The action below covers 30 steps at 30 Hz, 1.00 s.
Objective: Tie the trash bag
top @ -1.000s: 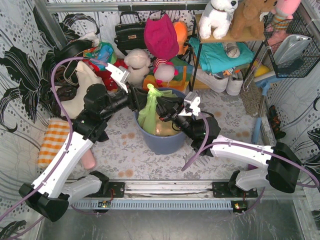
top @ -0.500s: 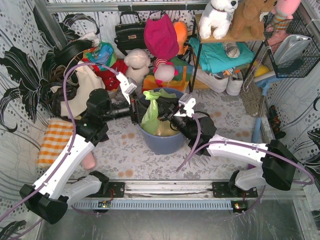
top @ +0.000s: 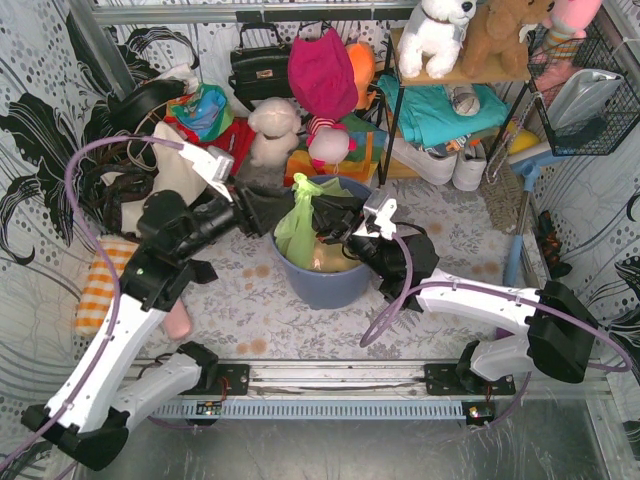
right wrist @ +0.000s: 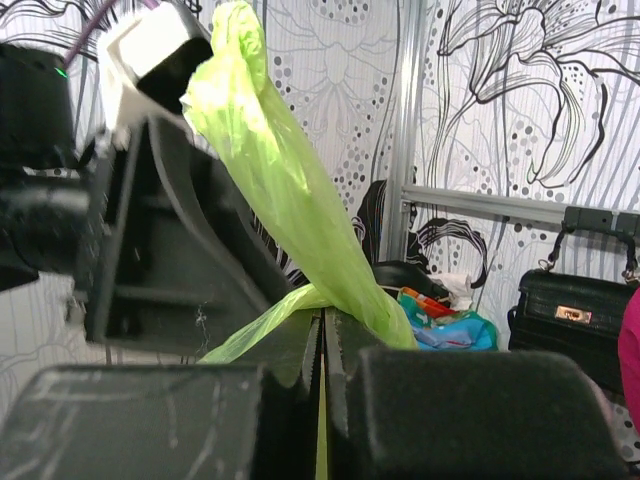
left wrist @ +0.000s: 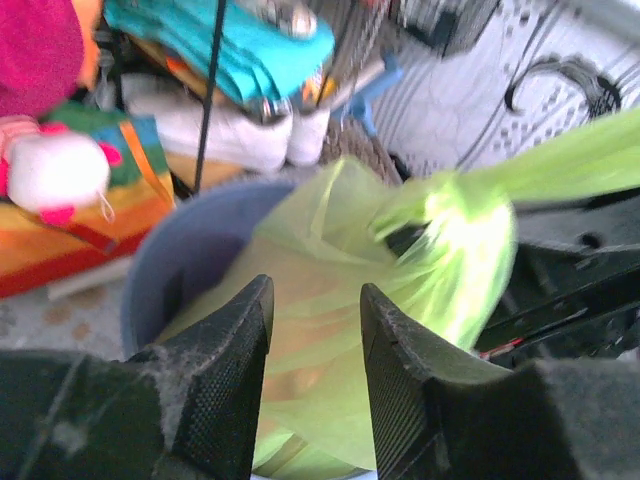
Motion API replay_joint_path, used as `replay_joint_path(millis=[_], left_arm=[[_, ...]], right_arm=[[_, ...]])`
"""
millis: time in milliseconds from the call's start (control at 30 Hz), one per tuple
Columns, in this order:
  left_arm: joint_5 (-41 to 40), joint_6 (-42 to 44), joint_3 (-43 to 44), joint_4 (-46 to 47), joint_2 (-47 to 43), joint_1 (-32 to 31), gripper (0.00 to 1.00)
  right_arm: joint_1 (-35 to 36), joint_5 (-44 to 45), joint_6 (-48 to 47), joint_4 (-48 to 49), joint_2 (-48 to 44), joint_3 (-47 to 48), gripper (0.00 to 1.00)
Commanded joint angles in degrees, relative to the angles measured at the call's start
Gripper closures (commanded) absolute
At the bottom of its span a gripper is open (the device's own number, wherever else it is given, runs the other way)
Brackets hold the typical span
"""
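The trash bag (top: pixel 297 225) is thin light-green plastic and sits in the blue-grey bin (top: pixel 330 285) with brown paper showing through. Its top is gathered into a twisted strip that stands up. My right gripper (top: pixel 320 214) is shut on this strip; in the right wrist view the strip (right wrist: pixel 270 150) rises from between the closed jaws (right wrist: pixel 323 315). My left gripper (top: pixel 280 212) is at the bag's left side. In the left wrist view it (left wrist: pixel 315 290) is open, and the bag (left wrist: pixel 440 240) lies just beyond its fingertips (left wrist: pixel 250 330) over the bin (left wrist: pixel 190 250).
Behind the bin lie soft toys (top: pixel 272 128), a pink hat (top: pixel 322 72), a black handbag (top: pixel 260 68) and a shelf (top: pixel 440 90) with cloth and shoes. An orange checked cloth (top: pixel 105 280) lies at the left. A blue-handled broom (top: pixel 520 230) stands at the right.
My left arm has swung out to the left and its gripper has drawn back slightly from the bag. My right gripper has kept its hold on the bag's top.
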Motion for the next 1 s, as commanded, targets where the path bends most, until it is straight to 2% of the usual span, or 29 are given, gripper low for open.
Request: replay_joint_path(millis=[0,200,633,833,967], left_arm=[[-8.0,-2.8,6.1,3.3,-2.0,0.2,0.5],[-2.9,-5.8,11.0,3.1,1.2,0.2,0.47],[0.4,-6.7,11.1,3.9,5.6,0.2,0.46],[1.8,-7.3,10.3,5.3,6.6,0.2,0.53],[1.7,-7.5,10.4,5.1,6.1,0.2,0.46]], right_arm=[[-0.2,-2.6,0.1,3.3,-1.9,-0.1,1.0],[-0.2,-2.8,0.2,3.4,-1.9,-0.3,1.0],[-0.2,-3.2,0.8,3.4,-1.5,0.4,1.0],[-0.2,-3.1,0.9,3.4,-1.4,0.4,1.0],[-0.2,-2.9,0.9,3.3,-1.5,0.5,1.0]])
